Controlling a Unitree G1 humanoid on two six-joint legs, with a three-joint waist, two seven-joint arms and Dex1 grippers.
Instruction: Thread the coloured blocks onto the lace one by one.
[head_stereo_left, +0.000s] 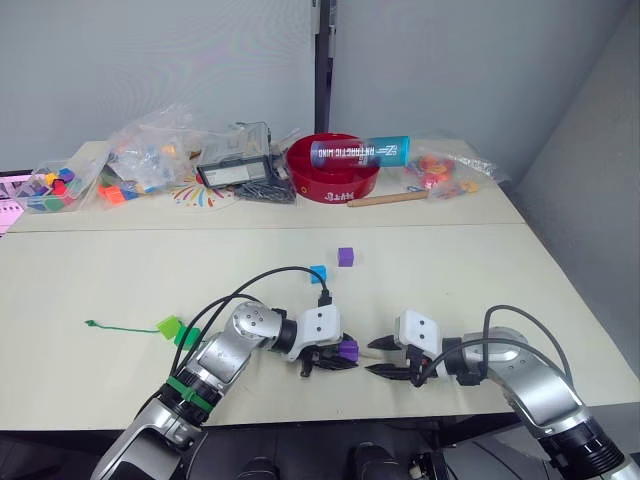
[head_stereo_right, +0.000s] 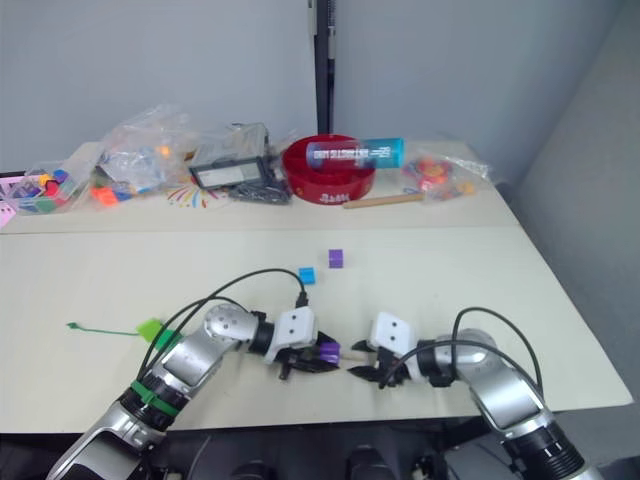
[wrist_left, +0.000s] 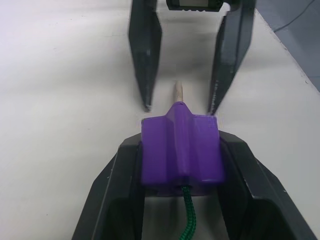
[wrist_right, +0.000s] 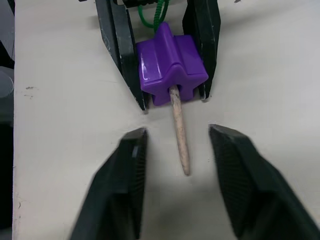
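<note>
A: What is hard to make out here?

B: From the head camera, the lace (head_stereo_left: 125, 327) is a thin green line at about 9 o'clock of the left end effector (head_stereo_left: 338, 354), and its run under the left arm is hidden. The pale tip (wrist_right: 179, 132) is barely visible from up there; the right wrist view shows it clearly.

A: And the block being threaded?

B: A purple block (wrist_right: 170, 67), glossy, with a ridged, star-like outline more than a plain cube. The left end effector is clamped on it from both sides. The stiff tip pokes out of its front face, and green cord enters its back.

A: The right end effector (wrist_right: 176, 145)?

B: Its fingers are spread apart on either side of the tip, not touching it, at 3 o'clock of the block.

A: Other blocks?

B: A second purple block (head_stereo_left: 345, 256) and a sky blue block (head_stereo_left: 318, 273) sit on the surface (head_stereo_left: 480, 270) at about 12 o'clock of the held block. A lime green block (head_stereo_left: 169, 325) lies on the lace at 9 o'clock, with a dark green block (head_stereo_left: 188, 336) just beside it, partly covered by the arm.
</note>
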